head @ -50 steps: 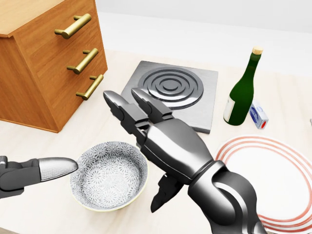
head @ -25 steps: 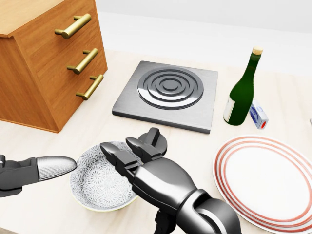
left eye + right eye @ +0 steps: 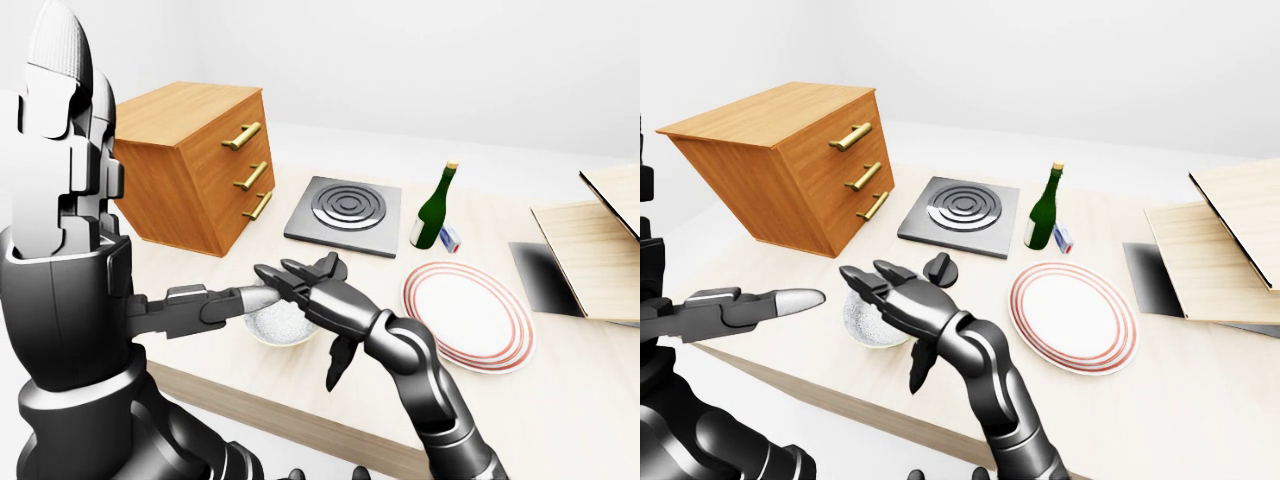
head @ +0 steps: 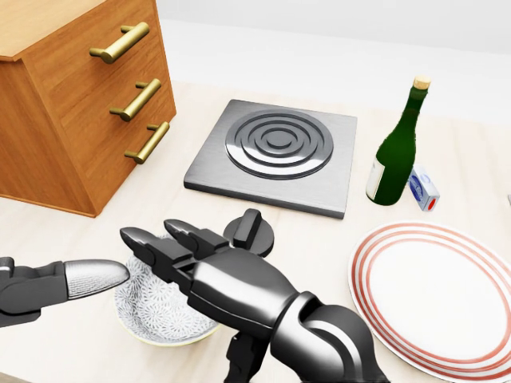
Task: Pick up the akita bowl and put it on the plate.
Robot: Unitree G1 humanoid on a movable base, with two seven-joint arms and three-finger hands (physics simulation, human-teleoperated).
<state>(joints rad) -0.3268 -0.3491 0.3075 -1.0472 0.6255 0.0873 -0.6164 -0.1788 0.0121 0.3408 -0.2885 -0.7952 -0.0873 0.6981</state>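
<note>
The akita bowl (image 4: 148, 307), white with a fine grey pattern, sits on the light wooden table at the lower left of the head view. My right hand (image 4: 177, 275) hovers palm-down over its right half, open, with two fingers stretched left across the rim and the thumb hanging below. It hides much of the bowl. Whether it touches the bowl I cannot tell. My left hand (image 4: 92, 275) lies just left of the bowl, its silver-tipped finger pointing at the rim, open and holding nothing. The white plate (image 4: 443, 299) with red rings lies to the right.
A wooden drawer cabinet (image 4: 80, 104) stands at the upper left. A grey burner slab (image 4: 279, 152), a green bottle (image 4: 395, 155) and a small box (image 4: 424, 190) lie beyond. A small black round object (image 4: 249, 231) sits by the bowl. Wooden boards (image 3: 1220, 240) stand at the right.
My right hand has come down from above the burner and swung left, and now lies flat over the bowl. The left hand and the bowl have stayed put.
</note>
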